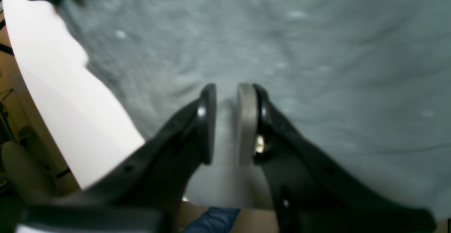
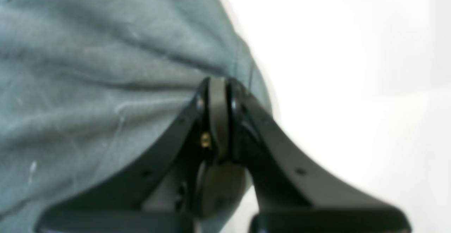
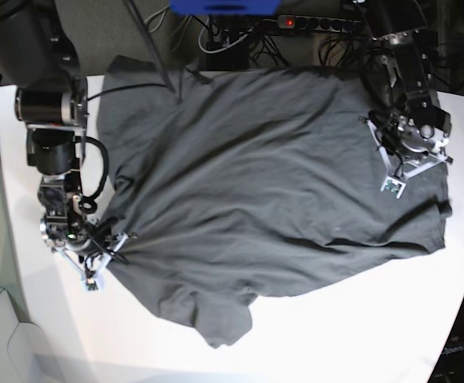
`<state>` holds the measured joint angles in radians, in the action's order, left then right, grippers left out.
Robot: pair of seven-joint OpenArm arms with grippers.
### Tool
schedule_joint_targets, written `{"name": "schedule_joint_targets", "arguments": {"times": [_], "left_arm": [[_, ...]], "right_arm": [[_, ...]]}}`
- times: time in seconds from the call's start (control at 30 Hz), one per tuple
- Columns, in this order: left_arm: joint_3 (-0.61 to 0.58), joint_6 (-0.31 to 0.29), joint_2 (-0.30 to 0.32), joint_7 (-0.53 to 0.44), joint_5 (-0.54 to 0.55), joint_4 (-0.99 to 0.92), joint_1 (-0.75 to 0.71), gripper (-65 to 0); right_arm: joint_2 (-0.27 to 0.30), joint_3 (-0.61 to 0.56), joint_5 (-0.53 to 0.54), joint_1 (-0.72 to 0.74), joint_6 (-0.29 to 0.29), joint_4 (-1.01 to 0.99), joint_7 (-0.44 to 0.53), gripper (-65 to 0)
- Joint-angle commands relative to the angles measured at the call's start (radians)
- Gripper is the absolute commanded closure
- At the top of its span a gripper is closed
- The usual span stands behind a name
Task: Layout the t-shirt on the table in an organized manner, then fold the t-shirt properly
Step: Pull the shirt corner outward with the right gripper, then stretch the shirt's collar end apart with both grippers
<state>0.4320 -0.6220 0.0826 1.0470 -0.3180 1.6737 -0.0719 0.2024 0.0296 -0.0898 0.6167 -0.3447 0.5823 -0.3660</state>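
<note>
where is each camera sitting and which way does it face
left wrist: on the left arm, looking down its left tool at the t-shirt and the table edge.
right wrist: on the right arm; right tool pinches the shirt's edge.
base: overhead, facing down; both arms show.
Shared: the t-shirt appears in all three.

Left fingers (image 1: 208,123) slightly parted over t-shirt (image 1: 282,42).

The right gripper (image 2: 218,95) is seen low at the left of the base view, its jaws pressed tightly together on a pinched edge of the t-shirt (image 3: 271,183). The left gripper (image 1: 227,120) is held at the far right, angled down over the cloth, its jaws parted by a narrow gap, with nothing seen clamped between them.
</note>
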Motion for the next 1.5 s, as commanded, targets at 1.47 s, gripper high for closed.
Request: {"name": "schedule_joint_targets", "arguments": {"times": [1.47], "left_arm": [[0.084,0.007,0.131,-0.158,-0.002,-0.430,0.278,-10.7]], "right_arm": [[-0.172,0.143,-0.014,-0.620,-0.098,1.025,-0.515,0.0]]}}
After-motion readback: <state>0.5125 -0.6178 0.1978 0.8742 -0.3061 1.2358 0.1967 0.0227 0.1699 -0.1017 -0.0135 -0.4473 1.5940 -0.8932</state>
